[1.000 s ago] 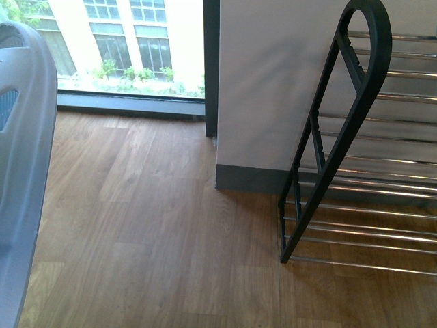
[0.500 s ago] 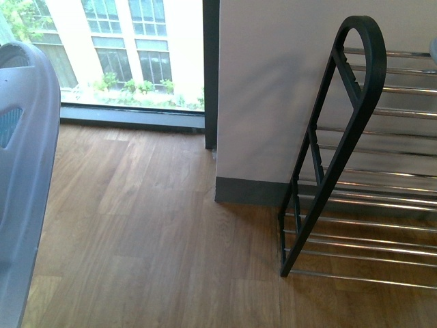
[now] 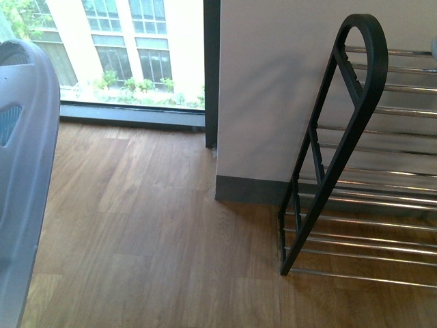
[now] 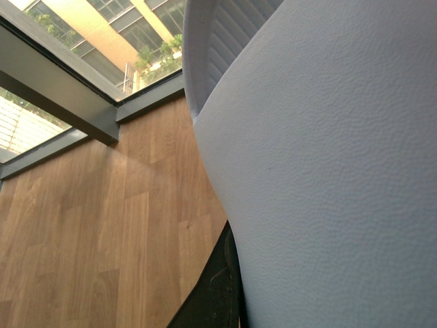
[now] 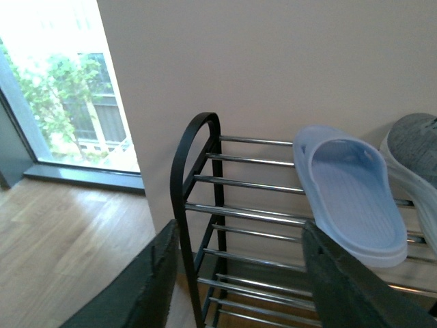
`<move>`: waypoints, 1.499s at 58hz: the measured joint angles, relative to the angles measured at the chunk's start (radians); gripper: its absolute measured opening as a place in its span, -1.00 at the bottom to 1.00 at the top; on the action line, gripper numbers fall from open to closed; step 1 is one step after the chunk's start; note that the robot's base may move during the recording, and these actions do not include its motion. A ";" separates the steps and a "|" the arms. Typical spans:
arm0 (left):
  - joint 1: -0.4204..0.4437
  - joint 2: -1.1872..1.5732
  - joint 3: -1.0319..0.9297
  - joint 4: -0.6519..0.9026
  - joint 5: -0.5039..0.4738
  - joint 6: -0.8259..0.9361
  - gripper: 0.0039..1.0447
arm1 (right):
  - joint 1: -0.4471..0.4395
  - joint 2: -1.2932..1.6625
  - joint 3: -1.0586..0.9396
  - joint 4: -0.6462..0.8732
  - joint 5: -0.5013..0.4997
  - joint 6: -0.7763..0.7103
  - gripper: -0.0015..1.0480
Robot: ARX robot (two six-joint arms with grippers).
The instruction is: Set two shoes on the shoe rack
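Note:
A pale blue slide sandal (image 4: pixel 328 164) fills the left wrist view, and my left gripper is shut on it; one dark finger (image 4: pixel 215 294) shows against its side. The same sandal (image 3: pixel 24 178) rises along the left edge of the front view, above the wooden floor. The shoe rack (image 3: pixel 355 150) stands at the right against the white wall, black arched end toward me. In the right wrist view a second pale blue slide sandal (image 5: pixel 351 195) lies on the rack's top chrome bars (image 5: pixel 252 184), next to a grey knit sneaker (image 5: pixel 416 147). My right gripper (image 5: pixel 235 287) is open, short of the rack.
A floor-to-ceiling window (image 3: pixel 130 51) with a dark frame post (image 3: pixel 211 75) runs along the back left. The white wall (image 3: pixel 273 89) with its grey skirting (image 3: pixel 249 189) stands behind the rack. Wooden floor (image 3: pixel 150 239) spreads between the held sandal and the rack.
The front view has hardly changed since a second ago, so the rack and window sit about as high as before in the picture. The held sandal stays at the left edge.

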 joint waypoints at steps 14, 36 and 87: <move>0.000 0.000 0.000 0.000 0.000 0.000 -0.97 | 0.166 -0.109 -0.071 -0.034 0.163 -0.008 -0.82; 0.000 0.000 0.000 0.000 0.002 0.000 -0.97 | 0.345 -0.304 -0.118 -0.180 0.366 -0.011 -0.97; 0.000 0.000 -0.001 0.000 0.001 0.000 -0.97 | 0.426 -0.370 -0.160 -0.178 0.412 -0.011 -0.97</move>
